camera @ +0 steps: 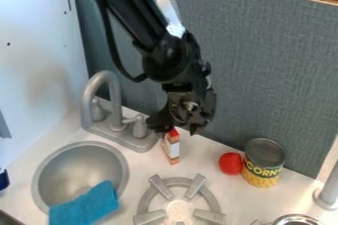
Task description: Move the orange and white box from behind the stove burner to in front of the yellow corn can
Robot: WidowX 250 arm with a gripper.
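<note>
Claw [175,129] just above small red-and-white box [172,149].

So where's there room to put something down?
Bare counter lies between the small box and red ball, behind the burner, and in a strip between sink and burner. It's crowded where the can stands close to the ball, and at the box, with faucet beside and arm above.
</note>
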